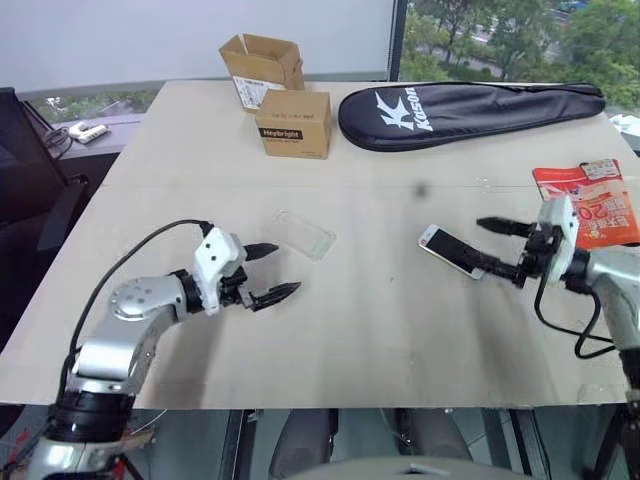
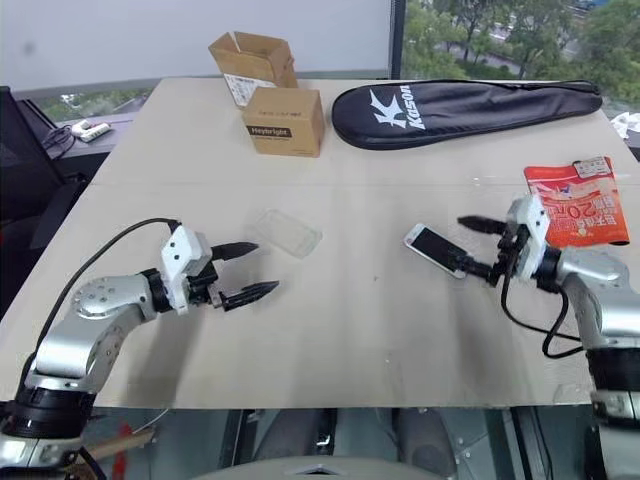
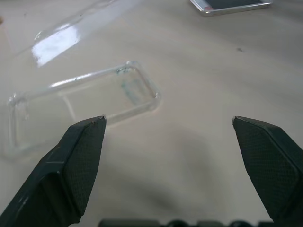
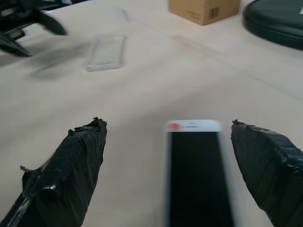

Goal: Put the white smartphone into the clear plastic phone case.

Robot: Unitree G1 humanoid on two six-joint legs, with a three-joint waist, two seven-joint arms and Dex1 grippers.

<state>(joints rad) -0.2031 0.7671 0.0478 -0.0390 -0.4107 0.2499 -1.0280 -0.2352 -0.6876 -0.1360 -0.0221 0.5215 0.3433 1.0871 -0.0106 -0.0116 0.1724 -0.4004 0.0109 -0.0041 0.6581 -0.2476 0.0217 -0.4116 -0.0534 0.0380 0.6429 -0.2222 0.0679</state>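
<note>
Both grippers wide open, holding nothing; white smartphone (image 4: pixel 199 175) on the table below and ahead of right gripper (image 1: pixel 500 249) jaws; better to close squarely on its edges; clear plastic phone case (image 3: pixel 80 106) ahead of left gripper (image 1: pixel 268 272).

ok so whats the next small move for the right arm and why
Probably line the right gripper up with the white smartphone and lower to it. Its jaws stand open with the phone lying flat on the table below and ahead of them, not yet gripped. The clear plastic phone case lies apart, in front of the open left gripper.

Head pair looks down over table (image 1: pixel 400 330) — wrist cameras skim it, close.
</note>
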